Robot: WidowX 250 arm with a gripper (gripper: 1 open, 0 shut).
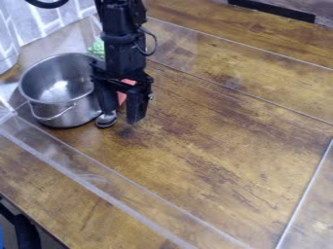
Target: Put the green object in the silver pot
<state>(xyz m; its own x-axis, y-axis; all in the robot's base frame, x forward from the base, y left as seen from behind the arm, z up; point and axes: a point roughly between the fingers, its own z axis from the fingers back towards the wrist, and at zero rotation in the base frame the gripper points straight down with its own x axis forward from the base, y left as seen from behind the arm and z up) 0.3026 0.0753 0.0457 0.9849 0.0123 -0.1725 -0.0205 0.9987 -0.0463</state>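
Note:
The green object point(96, 46) is a small light-green pad at the back left, mostly hidden behind my arm, just beyond the silver pot. The silver pot point(50, 88) stands upright at the left, and nothing shows inside it. My gripper point(120, 114) points down at the tabletop just right of the pot. Its two dark fingers are apart, and they hold nothing that I can see. The gripper is well in front of the green object and not touching it.
A red-handled metal spoon point(105, 120) lies by the pot's right side, at my fingers; its red handle shows between them. The wooden table point(221, 126) is covered by a clear sheet with raised edges. A white cloth point(19, 29) hangs at the far left.

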